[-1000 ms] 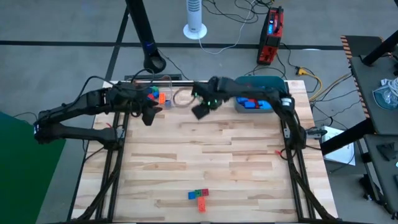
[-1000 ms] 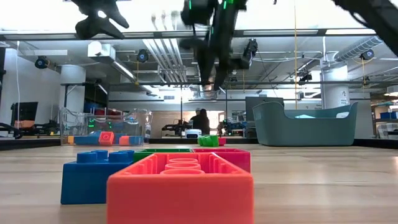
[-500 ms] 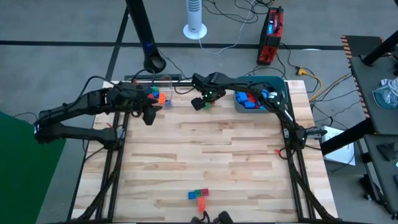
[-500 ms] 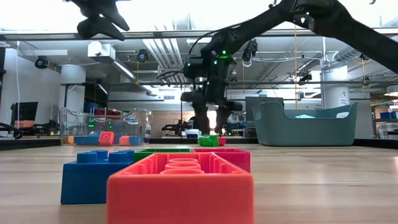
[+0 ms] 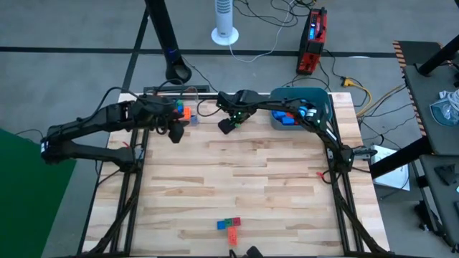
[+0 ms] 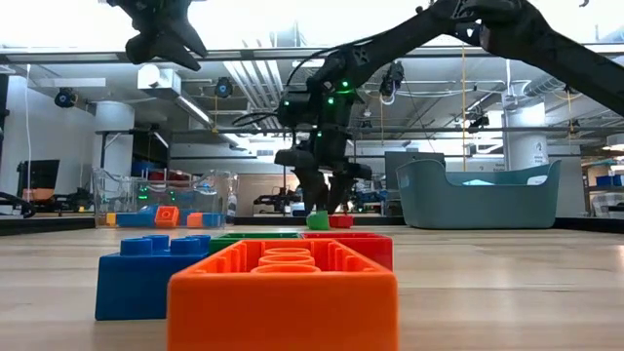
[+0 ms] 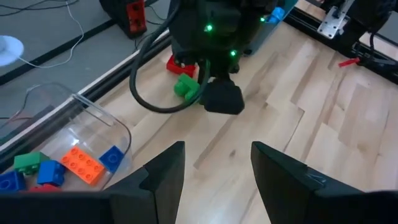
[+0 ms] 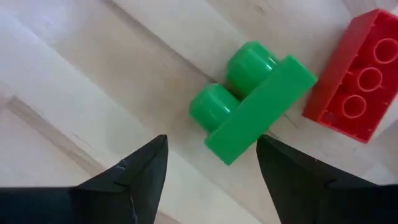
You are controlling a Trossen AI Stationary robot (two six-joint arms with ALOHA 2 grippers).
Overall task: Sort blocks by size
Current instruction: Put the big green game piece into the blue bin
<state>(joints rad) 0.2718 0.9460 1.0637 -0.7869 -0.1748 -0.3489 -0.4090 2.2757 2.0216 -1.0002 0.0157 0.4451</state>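
Right end effector (image 8: 208,171) is held spread just above a green block (image 8: 252,102).
The block lies on the far tabletop (image 5: 251,186), touching a red block (image 8: 354,93); the left end effector (image 7: 214,171) is also spread.

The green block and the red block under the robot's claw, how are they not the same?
The green block shows two studs and lies on its side, studs pointing sideways; the red block beside it is longer and shows three round holes. The right gripper, open, hangs over the green one; the red one lies off to one side of it. Both are plastic bricks on the wooden table, close together.
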